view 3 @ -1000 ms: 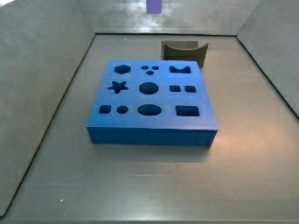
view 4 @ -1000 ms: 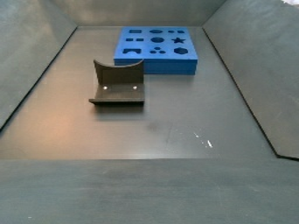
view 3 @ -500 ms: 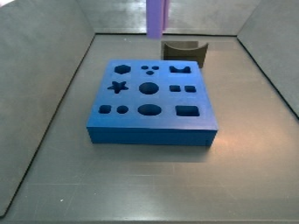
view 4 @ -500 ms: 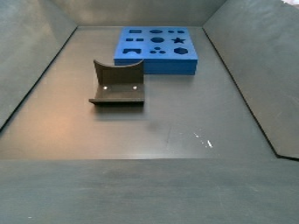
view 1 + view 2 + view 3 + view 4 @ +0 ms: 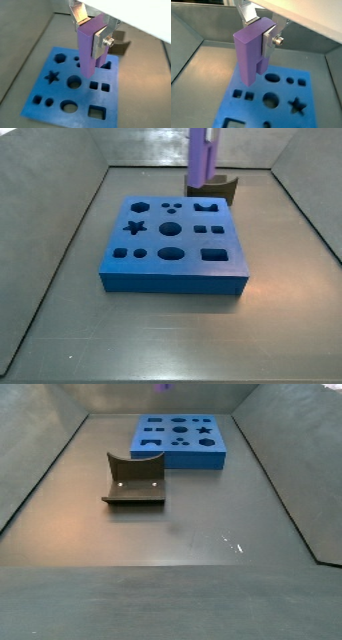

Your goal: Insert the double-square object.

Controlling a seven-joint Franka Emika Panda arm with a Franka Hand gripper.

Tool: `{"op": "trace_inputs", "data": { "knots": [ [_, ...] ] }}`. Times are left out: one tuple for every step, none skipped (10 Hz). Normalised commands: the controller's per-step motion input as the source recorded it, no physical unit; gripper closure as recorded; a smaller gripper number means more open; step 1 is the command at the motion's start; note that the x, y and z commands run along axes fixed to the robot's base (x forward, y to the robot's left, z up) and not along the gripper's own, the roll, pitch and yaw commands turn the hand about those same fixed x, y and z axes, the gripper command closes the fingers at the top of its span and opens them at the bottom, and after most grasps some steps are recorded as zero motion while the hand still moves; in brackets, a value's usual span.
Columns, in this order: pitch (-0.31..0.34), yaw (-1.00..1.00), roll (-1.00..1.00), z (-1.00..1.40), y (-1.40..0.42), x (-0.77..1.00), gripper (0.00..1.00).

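Note:
My gripper [image 5: 90, 31] is shut on the double-square object [image 5: 89, 50], a lilac peg of two joined square bars. It hangs upright between the silver fingers [image 5: 100, 42]. Both wrist views show this; the gripper [image 5: 258, 29] clamps the peg [image 5: 250, 52] near its upper end. The peg is in the air above the far part of the blue block [image 5: 63, 95], not touching it. In a side view the peg [image 5: 201, 158] shows in front of the olive holder [image 5: 211, 186]. The pair of small square holes [image 5: 205, 228] lies on the block's right side.
The blue block [image 5: 174, 246] lies mid-floor with several shaped holes. The dark olive curved holder [image 5: 134, 481] stands apart from the block [image 5: 181, 439]. Grey walls slope up round the floor on all sides.
The peg has come down into a side view and moved right, from the top edge to in front of the olive holder. Block and holder have not moved.

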Motion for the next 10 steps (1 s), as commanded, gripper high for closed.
{"op": "trace_inputs", "data": {
  "knots": [
    [0.000,-1.00,0.02,-0.40,0.04,0.13,1.00],
    [-0.009,-1.00,0.02,-0.45,0.00,0.00,1.00],
    [-0.010,-1.00,0.02,-0.45,0.00,0.00,1.00],
    [-0.014,-1.00,0.02,-0.45,0.00,0.00,1.00],
    [-0.019,-1.00,0.01,-0.45,0.00,0.00,1.00],
    [-0.020,-1.00,0.01,-0.44,0.00,0.00,1.00],
    [-0.020,-1.00,0.01,-0.44,0.00,0.01,1.00],
    [-0.017,-1.00,0.01,-0.44,0.00,0.01,1.00],
    [-0.016,-1.00,0.01,-0.45,0.00,0.00,1.00],
    [0.000,-0.90,0.05,-0.31,0.10,0.28,1.00]
  ]
}}
